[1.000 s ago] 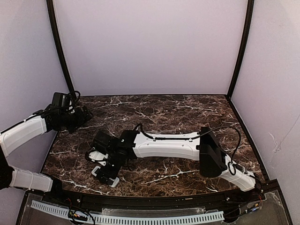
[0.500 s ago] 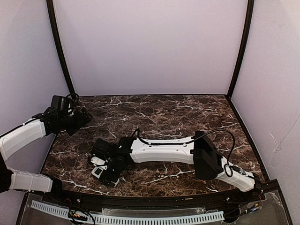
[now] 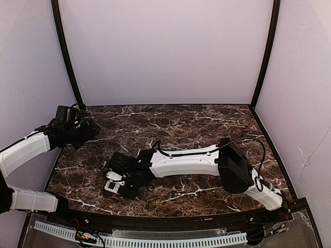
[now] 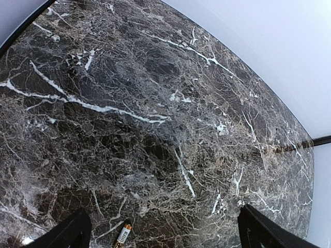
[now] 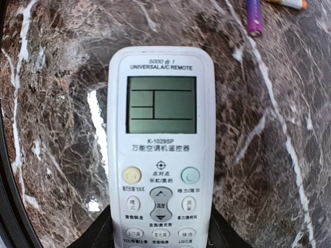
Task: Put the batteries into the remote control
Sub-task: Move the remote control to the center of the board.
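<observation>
Remote control, face up by the surface's near edge: right gripper nips its button end; left gripper gaping, empty. We fear this end-hold lets it pivot.

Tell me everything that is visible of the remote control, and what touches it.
The remote control is a slim white handset, plastic by its look, with rounded corners. Its front faces up: a blank grey display window, the print UNIVERSAL A/C REMOTE, a yellow and a pale green round button, grey keys with Chinese labels. It is held up above the near left of the marble table. The right gripper clasps its lower end, one finger against each long edge. Its back is hidden.
</observation>
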Motion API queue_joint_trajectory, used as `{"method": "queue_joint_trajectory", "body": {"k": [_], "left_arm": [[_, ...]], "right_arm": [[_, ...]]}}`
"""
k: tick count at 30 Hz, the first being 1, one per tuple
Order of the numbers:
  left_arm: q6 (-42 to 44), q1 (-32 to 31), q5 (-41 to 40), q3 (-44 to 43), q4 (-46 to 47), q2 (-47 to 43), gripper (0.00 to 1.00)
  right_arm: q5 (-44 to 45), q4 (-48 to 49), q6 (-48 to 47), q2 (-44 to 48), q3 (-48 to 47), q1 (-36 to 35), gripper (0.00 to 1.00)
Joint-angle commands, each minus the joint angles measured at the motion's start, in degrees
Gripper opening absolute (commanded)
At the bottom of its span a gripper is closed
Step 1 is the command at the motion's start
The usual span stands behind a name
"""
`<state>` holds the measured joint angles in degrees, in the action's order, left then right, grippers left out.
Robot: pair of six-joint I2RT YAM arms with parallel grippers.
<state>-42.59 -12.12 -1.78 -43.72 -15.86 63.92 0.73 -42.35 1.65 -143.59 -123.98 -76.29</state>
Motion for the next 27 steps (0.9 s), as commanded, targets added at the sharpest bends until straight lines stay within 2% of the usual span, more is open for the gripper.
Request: {"method": "queue_joint_trajectory", "body": {"k": [1,3,10,17,23,27], "left_arm": [[1.8,0.3,-0.4,-0.2,1.2,-0.6,1.00],[2.4,0.3,0.1,-0.7,1.6,0.2,1.00],[4.3,-0.1,4.0,-2.4,4.2,4.1,1.00],[5.9,-1.9,3.4,-4.9,4.8,7.3,1.00],[6.8,-4.0,2.5,-6.9,5.0,9.8,1.00],[7.2,-4.7,1.6,-7.8,4.9,11.1,1.00]], "right_arm": [[-4.0,0.9,-0.7,5.7,9.7,3.0,0.47],[-4.7,2.9,-0.4,9.0,14.3,4.5,0.43],[-5.6,10.9,1.6,21.3,31.7,11.6,0.38],[-3.3,12.1,3.1,30.0,45.9,18.5,0.36],[-1.8,13.3,6.4,35.6,54.6,23.3,0.37],[-3.0,13.1,7.4,36.3,56.7,23.6,0.39]]}}
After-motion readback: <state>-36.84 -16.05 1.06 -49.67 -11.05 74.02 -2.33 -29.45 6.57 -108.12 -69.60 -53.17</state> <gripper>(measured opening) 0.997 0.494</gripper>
